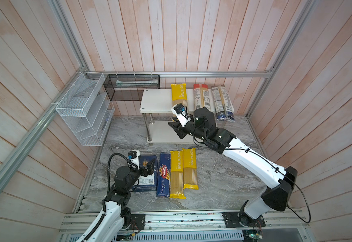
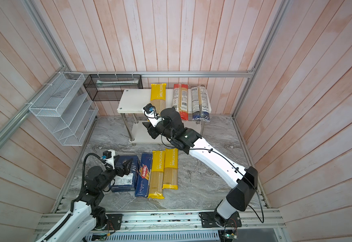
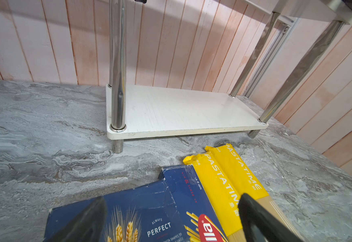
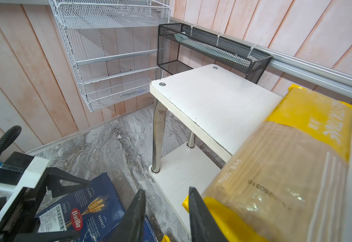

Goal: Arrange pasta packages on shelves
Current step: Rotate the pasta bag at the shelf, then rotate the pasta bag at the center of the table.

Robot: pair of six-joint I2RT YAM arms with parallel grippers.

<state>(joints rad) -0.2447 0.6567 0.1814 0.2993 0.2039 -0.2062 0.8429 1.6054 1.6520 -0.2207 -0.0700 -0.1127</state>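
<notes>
Your right end effector hangs just in front of the upper shelf, jaws slightly parted and empty. The left end effector gapes wide above a Barilla box, holding still. In both top views three packs lie on that shelf: one yellow bag, one red-ended bag and one dark-blue-ended bag. They overhang since they outrun its depth. Four wait on the tabletop: two boxes, two yellow bags. The left wrist view shows the lower shelf bare. The right wrist view sets the shelved yellow bag just beside one jaw

You've got a white wire mesh basket on the side wall, black mesh basket on the back rail, grey marbled table, pink plank walls.
</notes>
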